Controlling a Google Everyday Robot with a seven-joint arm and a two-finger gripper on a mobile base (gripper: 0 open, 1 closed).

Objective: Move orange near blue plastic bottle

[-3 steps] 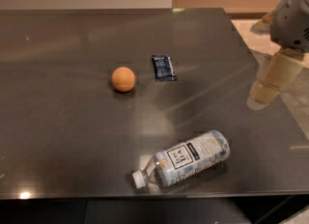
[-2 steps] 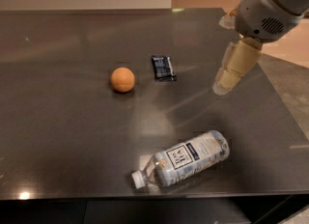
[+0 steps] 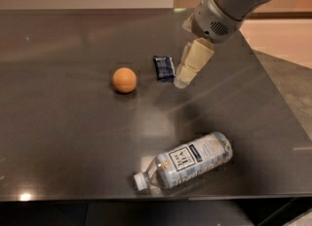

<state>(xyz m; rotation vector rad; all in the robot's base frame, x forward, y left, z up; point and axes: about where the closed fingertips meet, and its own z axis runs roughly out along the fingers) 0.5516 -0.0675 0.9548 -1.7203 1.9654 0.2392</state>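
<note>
The orange (image 3: pixel 124 80) is a small round fruit on the dark table (image 3: pixel 63 132), left of centre. The blue plastic bottle (image 3: pixel 187 160) lies on its side near the front edge, white cap pointing front-left, dark-and-white label up. My gripper (image 3: pixel 181 81) hangs from the arm that enters at the top right, with its cream fingers pointing down over the table. It is to the right of the orange, about a hand's width away, and holds nothing.
A small dark blue flat packet (image 3: pixel 164 67) lies between the orange and my gripper, just left of the fingertips. The table's right edge runs diagonally at the right, with floor beyond. The front edge is just below the bottle.
My arm and gripper have swung leftwards across the table, from the right edge to beside the dark blue packet. The orange, packet and bottle have not moved.
</note>
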